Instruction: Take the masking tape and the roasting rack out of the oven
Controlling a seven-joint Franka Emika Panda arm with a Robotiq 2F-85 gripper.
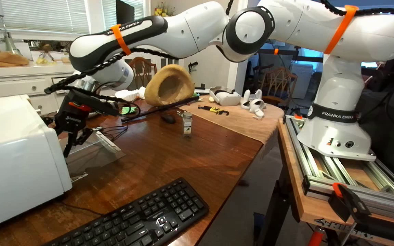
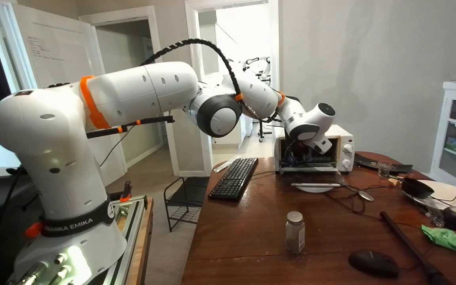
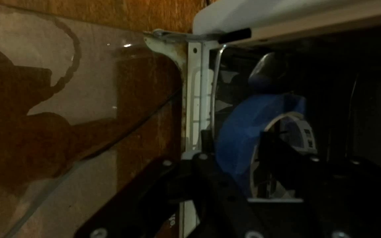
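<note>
Near the wrist view's centre, a part-spread gripper [image 3: 236, 141] straddles the tape's [image 3: 240, 127] wall, hold unclear; a firm pinch should precede leaving the oven [image 1: 15, 164].

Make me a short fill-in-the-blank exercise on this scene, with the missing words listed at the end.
1. The masking tape in the wrist view has a ____ outer surface.
2. The door of the oven is not closed but ____.
3. In the wrist view, part of the tape shows ____ one finger of the gripper and the other.
4. The keyboard lying on the table is ____ in color.

Missing words: blue; open; between; black.
</note>
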